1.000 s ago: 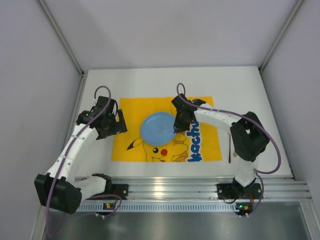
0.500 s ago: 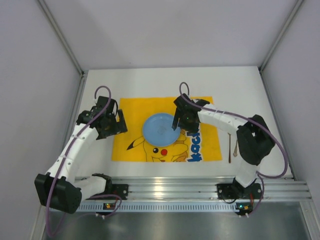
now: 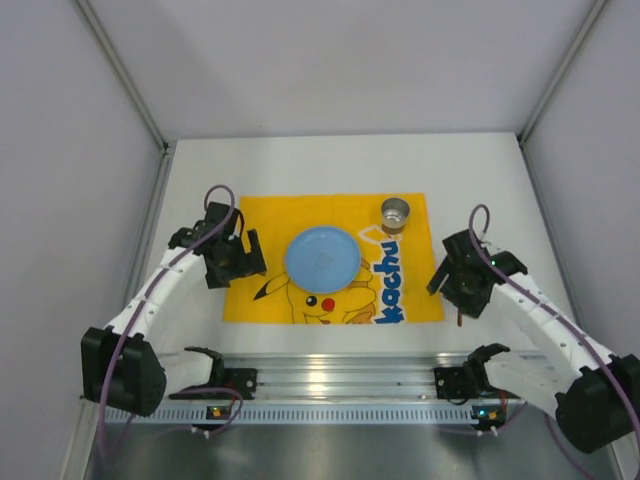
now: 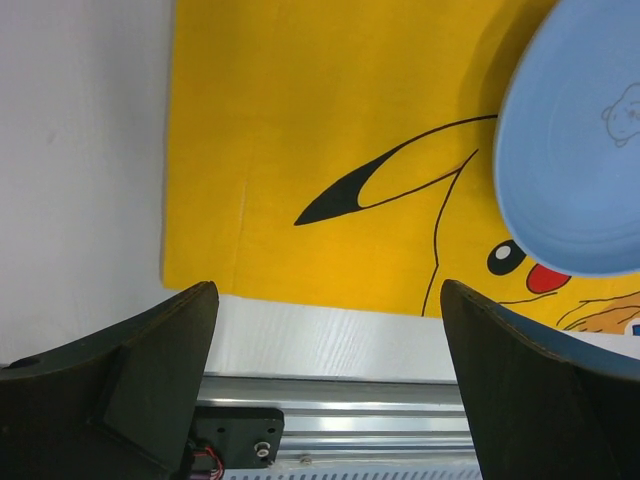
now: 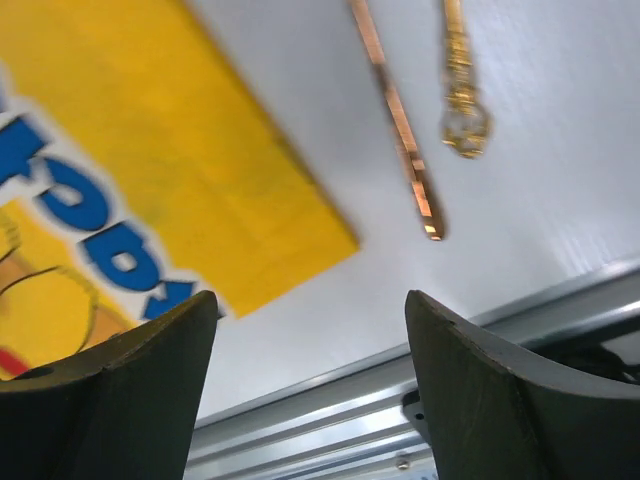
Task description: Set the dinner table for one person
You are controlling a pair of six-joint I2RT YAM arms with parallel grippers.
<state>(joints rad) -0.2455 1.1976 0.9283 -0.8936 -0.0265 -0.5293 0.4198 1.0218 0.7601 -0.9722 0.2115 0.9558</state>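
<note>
The dinner table (image 3: 300, 165) is a white top with a yellow Pikachu cloth (image 3: 262, 215) in its middle. A light blue plate (image 3: 320, 258) lies on the cloth, and a small metal cup (image 3: 396, 213) stands near the cloth's far right corner. Two copper pieces of cutlery (image 5: 398, 115) lie on the bare table right of the cloth. My right gripper (image 3: 460, 285) hovers over them, open and empty (image 5: 310, 330). My left gripper (image 3: 238, 262) hangs over the cloth's left part, wide open and empty (image 4: 325, 335); the plate (image 4: 575, 150) is to its right.
A silver slotted rail (image 3: 340, 378) runs along the table's near edge, with both arm bases bolted to it. Grey walls close in the table at the left, right and back. The cloth's near edge (image 4: 300, 290) lies close to the rail (image 4: 350, 425).
My right gripper opened and swung away from the cloth's far right corner to the table's right side; the metal cup now shows where it was. My left gripper shifted slightly nearer.
</note>
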